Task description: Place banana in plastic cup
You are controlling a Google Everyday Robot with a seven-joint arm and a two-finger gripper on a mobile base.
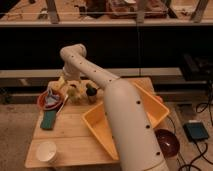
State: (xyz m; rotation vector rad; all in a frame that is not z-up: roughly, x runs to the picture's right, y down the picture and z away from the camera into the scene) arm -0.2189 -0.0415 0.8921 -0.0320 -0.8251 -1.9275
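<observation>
End effector (68,84) sits left of frame centre, at the far-left part of the bench (75,132), hanging below the arm's elbow. Cannot tell how it is set, nor whether it carries anything. A pale-yellow shape, cannot tell what, shows just left of it; long axis unreadable. Plastic cup (75,94) stands just below and slightly right of the end effector, beside the dark pot (91,94). Judgement: coming move is a short drop toward frame bottom-right.
</observation>
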